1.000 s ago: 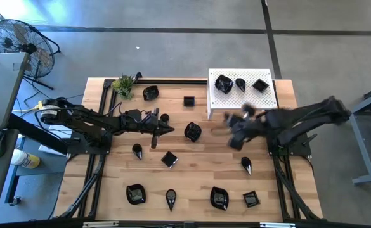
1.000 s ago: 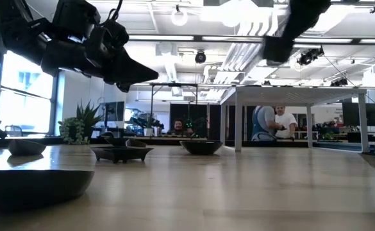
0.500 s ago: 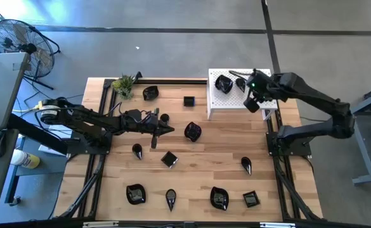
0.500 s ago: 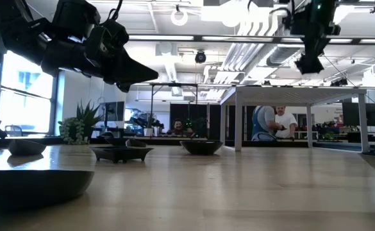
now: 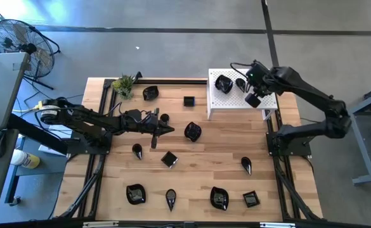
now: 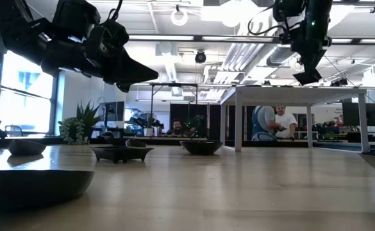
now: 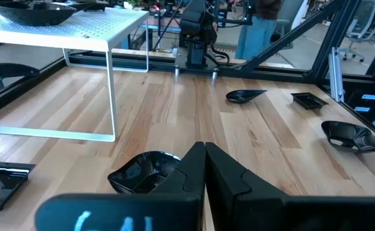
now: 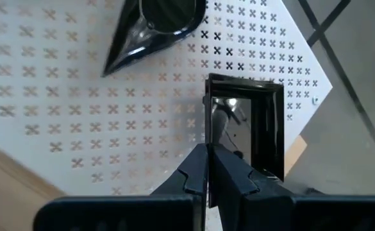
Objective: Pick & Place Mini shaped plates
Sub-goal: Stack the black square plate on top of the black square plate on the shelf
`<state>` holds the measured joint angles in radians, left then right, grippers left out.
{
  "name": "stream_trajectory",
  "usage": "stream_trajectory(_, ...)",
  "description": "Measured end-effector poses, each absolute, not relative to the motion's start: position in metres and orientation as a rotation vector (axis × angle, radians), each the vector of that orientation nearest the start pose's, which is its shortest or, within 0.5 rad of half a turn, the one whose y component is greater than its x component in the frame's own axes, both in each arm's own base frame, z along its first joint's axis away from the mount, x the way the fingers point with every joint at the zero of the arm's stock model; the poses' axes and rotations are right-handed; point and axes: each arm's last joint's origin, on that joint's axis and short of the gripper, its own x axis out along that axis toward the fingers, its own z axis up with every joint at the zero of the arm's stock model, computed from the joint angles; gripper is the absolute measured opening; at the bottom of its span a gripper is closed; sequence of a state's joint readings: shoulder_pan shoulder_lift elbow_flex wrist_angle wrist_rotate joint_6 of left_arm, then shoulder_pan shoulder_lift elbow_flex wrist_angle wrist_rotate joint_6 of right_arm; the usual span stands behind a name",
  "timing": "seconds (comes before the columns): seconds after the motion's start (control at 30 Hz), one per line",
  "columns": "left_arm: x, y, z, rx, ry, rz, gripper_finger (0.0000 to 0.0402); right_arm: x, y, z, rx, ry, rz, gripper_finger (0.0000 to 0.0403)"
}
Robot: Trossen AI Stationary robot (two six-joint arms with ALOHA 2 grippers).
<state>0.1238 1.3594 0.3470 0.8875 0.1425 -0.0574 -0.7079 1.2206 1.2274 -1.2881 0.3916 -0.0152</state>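
Observation:
Three mini shaped plates lie on the white perforated platform (image 5: 233, 102): a wavy one (image 5: 223, 83), a teardrop (image 5: 240, 82) (image 8: 155, 25) and a square one (image 8: 248, 125). My right gripper (image 5: 254, 99) (image 8: 208, 160) hangs shut above the platform, over the square plate's edge, with nothing between its fingers. In the low view it (image 6: 306, 77) is clear above the platform top. Several more black plates lie on the wooden table (image 5: 198, 171). My left gripper (image 5: 168, 130) (image 7: 204, 154) is shut and held level above the table, just short of a wavy plate (image 5: 192, 132) (image 7: 142, 173).
A small green plant (image 5: 124, 84) stands at the table's far left corner, and a black rail (image 5: 172, 80) runs along the far edge. A fan (image 5: 20, 44) stands off the table to the left. People (image 6: 280, 122) are in the room behind.
My right gripper has swung from above the table's right middle toward the far edge and now hangs over the platform; it has turned on the way and stayed shut. No plate has moved.

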Motion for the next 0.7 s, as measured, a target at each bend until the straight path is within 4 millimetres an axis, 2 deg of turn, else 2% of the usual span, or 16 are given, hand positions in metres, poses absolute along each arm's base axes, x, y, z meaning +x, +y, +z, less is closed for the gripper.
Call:
stream_trajectory(0.33, 0.24, 0.026, 0.174, -0.074, 0.125, -0.015, 0.0001, 0.144, -0.157, 0.315, 0.188, 1.385, -0.947, 0.0011)
stream_trajectory(0.7, 0.24, 0.026, 0.174, -0.075, 0.125, -0.021, 0.0001, 0.139, -0.162, 0.315, 0.22, 1.373, -0.958, 0.0011)
